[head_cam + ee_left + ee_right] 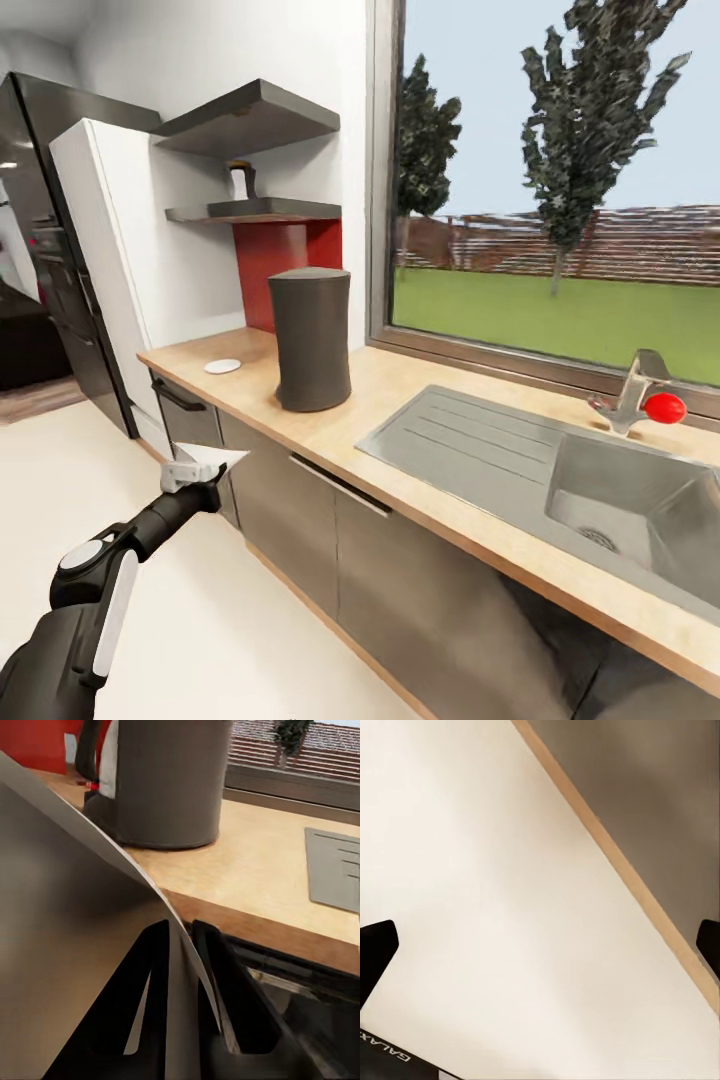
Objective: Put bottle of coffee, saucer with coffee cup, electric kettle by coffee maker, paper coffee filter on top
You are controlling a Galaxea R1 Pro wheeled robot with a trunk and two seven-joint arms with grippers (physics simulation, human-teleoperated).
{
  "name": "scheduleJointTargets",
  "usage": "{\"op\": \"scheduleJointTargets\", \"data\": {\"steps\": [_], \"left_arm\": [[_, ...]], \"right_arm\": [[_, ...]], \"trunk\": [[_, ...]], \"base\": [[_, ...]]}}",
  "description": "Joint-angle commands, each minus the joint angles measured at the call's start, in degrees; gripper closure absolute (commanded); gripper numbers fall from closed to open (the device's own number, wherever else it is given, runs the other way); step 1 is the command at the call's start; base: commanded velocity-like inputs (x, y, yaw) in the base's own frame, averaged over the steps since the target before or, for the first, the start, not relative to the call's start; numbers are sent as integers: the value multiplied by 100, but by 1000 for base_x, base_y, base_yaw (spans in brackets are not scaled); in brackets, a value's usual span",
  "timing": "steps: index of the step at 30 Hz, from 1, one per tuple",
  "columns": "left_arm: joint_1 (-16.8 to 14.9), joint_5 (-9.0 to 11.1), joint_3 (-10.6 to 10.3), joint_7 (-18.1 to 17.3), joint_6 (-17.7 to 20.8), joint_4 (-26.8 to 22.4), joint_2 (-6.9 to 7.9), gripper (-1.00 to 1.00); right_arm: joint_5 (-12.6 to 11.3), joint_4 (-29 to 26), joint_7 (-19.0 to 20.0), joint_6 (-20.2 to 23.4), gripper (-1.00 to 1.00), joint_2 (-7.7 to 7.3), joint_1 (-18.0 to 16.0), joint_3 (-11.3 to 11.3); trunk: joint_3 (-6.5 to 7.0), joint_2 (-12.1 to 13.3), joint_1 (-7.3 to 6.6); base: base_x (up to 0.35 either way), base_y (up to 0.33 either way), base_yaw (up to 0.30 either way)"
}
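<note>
The left end effector (197, 472) is clamped on the paper coffee filter (212, 459) — in the left wrist view the sheet (67, 945) runs between the two dark fingers (142, 982) — and it hangs in front of the cabinet fronts, below the edge of the desk (420, 480) and short of the coffee maker (312, 338). That dark cylinder stands on the desk between the saucer (222, 366) and the sink (560, 470), with the bottle of coffee (240, 181) on the lower shelf (270, 210) above. The right end effector (540, 937) has its fingertips (375, 949) spread wide over the pale floor (495, 885) — gripping nothing.
</note>
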Motion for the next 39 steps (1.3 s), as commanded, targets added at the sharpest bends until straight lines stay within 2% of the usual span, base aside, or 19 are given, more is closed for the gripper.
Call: {"op": "scheduleJointTargets", "data": {"steps": [1,18,24,39], "left_arm": [[-5,-1,9,-35,31,-2,-1,100],[-5,-2,10,-35,32,-2,3,100],[-5,-1,10,-35,37,-2,8,100],[-5,-5,10,-35,37,-1,8,100]], "right_arm": [[23,0,-6,-19,-100,-5,-3,18],[23,0,2,-19,-100,0,-3,18],[23,0,2,-19,-100,-1,-3,18],[23,0,11,-19,-100,-10,-3,18]], "trunk": [[-6,-4,0],[-6,-4,0],[-6,-4,0],[-6,-4,0]], "base": [[5,305,271],[43,301,144],[231,231,180],[299,149,10]]}}
